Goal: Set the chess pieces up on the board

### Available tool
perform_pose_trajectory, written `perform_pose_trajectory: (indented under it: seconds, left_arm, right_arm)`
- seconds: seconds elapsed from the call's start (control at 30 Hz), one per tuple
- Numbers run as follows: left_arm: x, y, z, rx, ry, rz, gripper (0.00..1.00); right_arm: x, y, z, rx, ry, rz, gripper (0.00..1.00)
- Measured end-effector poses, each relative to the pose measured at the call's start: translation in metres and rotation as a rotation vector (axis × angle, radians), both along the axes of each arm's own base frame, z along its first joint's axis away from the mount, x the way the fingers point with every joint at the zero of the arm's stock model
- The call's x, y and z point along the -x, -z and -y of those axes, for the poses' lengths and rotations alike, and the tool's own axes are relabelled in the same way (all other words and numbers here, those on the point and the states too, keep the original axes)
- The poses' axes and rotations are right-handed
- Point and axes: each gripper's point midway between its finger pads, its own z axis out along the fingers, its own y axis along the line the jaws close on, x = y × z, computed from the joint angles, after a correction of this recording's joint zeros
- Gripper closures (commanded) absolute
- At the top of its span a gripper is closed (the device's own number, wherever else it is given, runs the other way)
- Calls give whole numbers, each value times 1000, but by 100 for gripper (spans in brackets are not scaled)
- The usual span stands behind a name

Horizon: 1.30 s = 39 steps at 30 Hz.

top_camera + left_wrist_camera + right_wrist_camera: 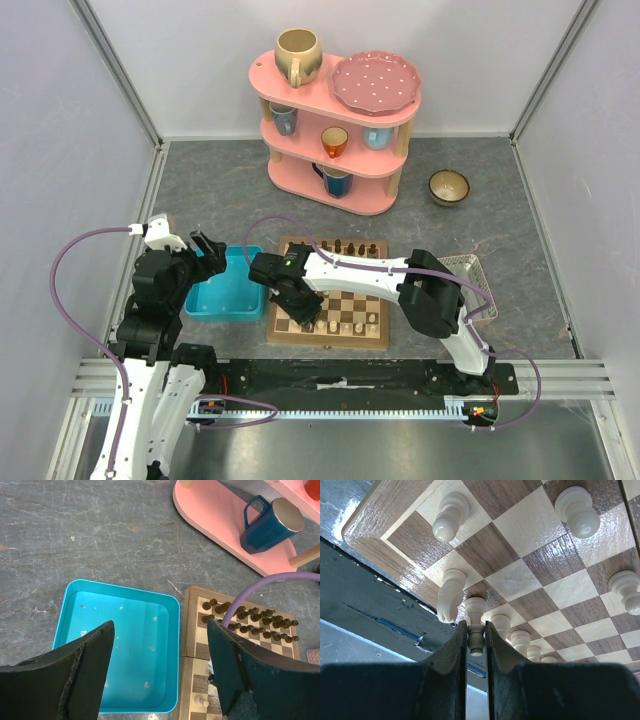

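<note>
**Left claw [159, 630] wide over the turquoise tray [125, 587]; right claw [476, 629] pinching a cream piece [476, 641] on the board [350, 300].**

Left of centre in the top view, the left claw hangs with jaws spread above the tray, which sits on the grey table [480, 240] just beside the board's left edge. At lower centre, the right claw stands narrow around one cream piece in the board's near row, among other cream chess pieces [347, 326]. Dark pieces [345, 247] line the far side.

The board [520, 530] has light and dark brown checks. The chess pieces [450, 516] are pale cream, the other pieces [250, 614] dark brown. The tray [140, 665] is turquoise, the bench [500, 230] marbled grey.
</note>
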Motion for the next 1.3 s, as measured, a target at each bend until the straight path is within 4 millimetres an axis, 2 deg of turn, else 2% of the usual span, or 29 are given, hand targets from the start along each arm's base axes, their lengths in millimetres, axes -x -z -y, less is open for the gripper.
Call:
perform_pose_trajectory:
  seconds: [0.27,0.47,1.1,1.3]
  left_arm:
    - [0,0,0,0,1,0,19]
    - [0,0,1,2,6,-1,19]
    - [0,2,1,2,7,-3,19]
    - [0,2,1,2,7,-3,19]
  right_arm:
    - [-1,0,-1,0,0,5,78]
    - [-3,0,-2,-3,1,10,73]
    - [-3,0,-2,-1,-1,13,68]
    - [-4,-1,-3,-4,-1,17,63]
